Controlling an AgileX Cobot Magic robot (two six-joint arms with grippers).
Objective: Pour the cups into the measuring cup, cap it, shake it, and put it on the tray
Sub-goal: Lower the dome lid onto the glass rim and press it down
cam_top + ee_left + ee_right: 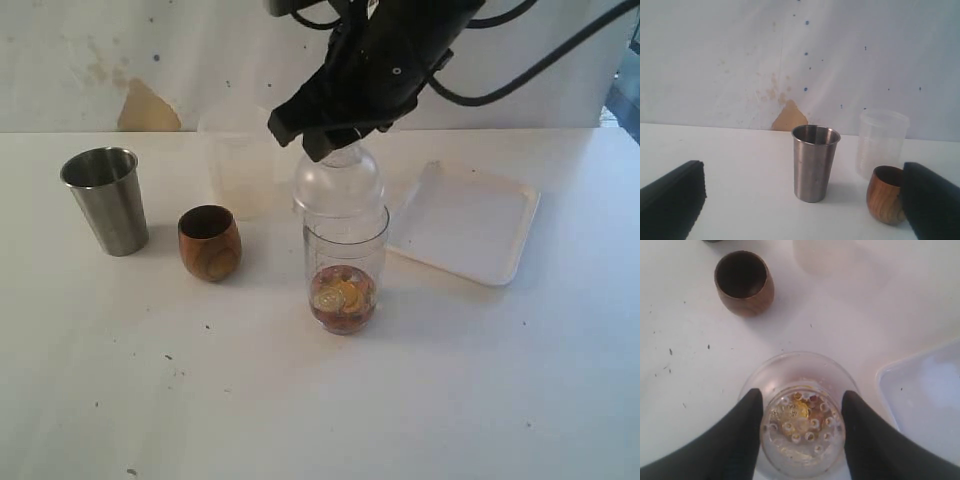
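1. Left jaws. In the left wrist view you find the left jaws wide apart, gripping nothing. Their black fingers [670, 205] frame the steel tumbler [815, 162], which stands upright on the table [740, 150] ahead of them. These jaws do not appear in the exterior view.

2. Cups. In the exterior view, locate the steel tumbler [105, 200] at the far left of the table [300, 400], upright with its mouth open. Just to its right, and apart from it, stands the wooden cup [210, 243], also upright. Behind the wooden cup, towards the wall, stands a frosted cup [240, 165].

3. Measuring cup. Find the measuring cup [345, 270] near the middle of the table, to the right of the wooden cup and well clear of it. It stands upright. Yellow and reddish-brown pieces lie at its bottom. A clear domed cap [338, 180] sits at its mouth. You cannot tell whether the cap is fully seated.

4. Right jaws. The right arm [390, 60] reaches down from above. The right jaws are clamped on the top of the cap [802, 425], with one finger [740, 440] on each side of its perforated centre.

5. Tray. The tray [465, 222] lies on the table to the right of the measuring cup, near it but not touching.
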